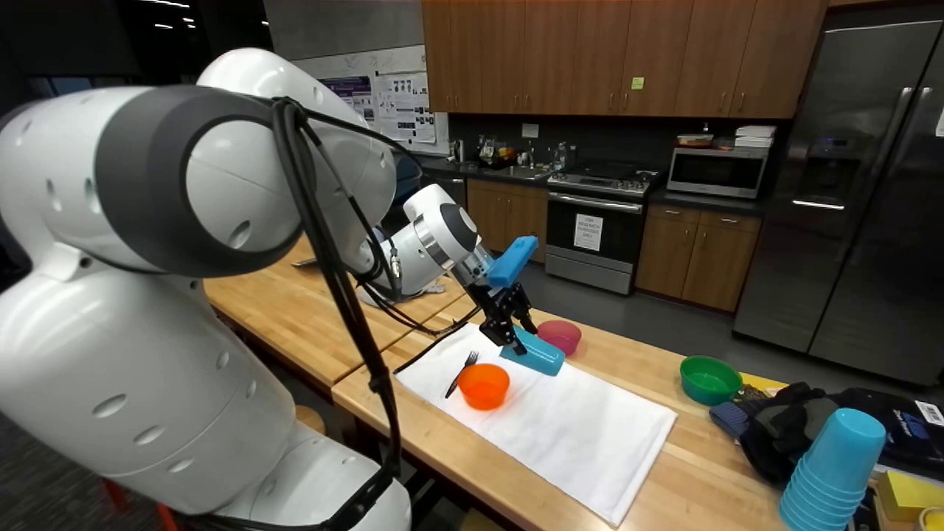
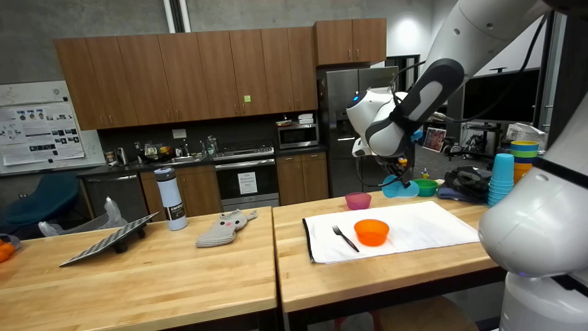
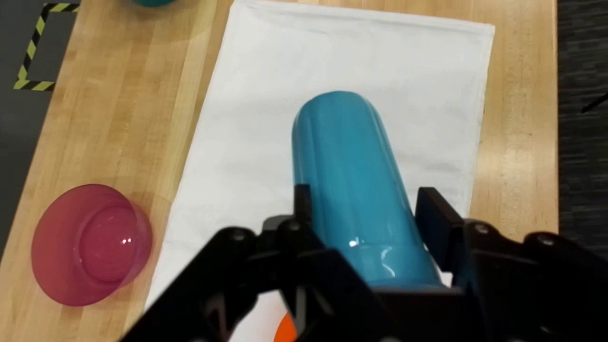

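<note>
My gripper (image 3: 365,204) is shut on a blue cup (image 3: 349,161), with one finger on each side of it. The cup lies tilted on its side, its narrow end pointing away from the palm. It also shows in both exterior views (image 1: 537,357) (image 2: 400,187), held above the white cloth (image 1: 575,435). A pink bowl (image 1: 560,336) stands beside the cloth, close to the cup; it is at the left in the wrist view (image 3: 92,244). An orange bowl (image 1: 483,386) sits on the cloth, mostly hidden behind the gripper in the wrist view. A black fork (image 2: 345,238) lies beside the orange bowl.
A green bowl (image 1: 709,380) stands farther along the wooden table (image 1: 708,472). Beyond it are dark gloves or cloth (image 1: 782,420) and a stack of blue cups (image 1: 833,472). A second table holds a bottle (image 2: 171,200), a grey knitted toy (image 2: 226,229) and a tilted panel (image 2: 110,239).
</note>
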Controlling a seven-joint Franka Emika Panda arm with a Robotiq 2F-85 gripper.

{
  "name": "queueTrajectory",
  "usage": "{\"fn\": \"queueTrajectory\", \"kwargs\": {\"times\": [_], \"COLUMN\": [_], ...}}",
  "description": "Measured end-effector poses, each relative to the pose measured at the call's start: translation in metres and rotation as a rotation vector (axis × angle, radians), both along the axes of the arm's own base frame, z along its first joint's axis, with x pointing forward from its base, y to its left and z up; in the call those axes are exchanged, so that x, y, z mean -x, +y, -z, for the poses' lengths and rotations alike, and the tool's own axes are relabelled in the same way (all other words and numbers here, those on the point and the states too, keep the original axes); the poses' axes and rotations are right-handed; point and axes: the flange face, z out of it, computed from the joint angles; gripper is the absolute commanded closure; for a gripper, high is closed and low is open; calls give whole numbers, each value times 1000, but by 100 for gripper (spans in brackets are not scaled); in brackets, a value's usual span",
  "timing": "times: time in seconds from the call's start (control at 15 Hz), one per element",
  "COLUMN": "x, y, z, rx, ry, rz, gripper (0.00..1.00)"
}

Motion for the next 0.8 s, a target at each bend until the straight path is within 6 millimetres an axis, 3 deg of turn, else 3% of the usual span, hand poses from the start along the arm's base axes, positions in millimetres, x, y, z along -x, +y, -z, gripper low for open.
{"fn": "queueTrajectory", "kwargs": {"times": [0.07, 0.13, 0.67, 0.73, 0.8], "x": [-1, -2, -5, -5, -5], "y": [0, 1, 5, 5, 5], "z": [1, 2, 3, 3, 3], "rx": [4, 2, -7, -7, -7], "ry": [4, 1, -9, -9, -9], "rz": [5, 10, 21, 21, 21], "gripper": [69, 44, 44, 69, 69]}}
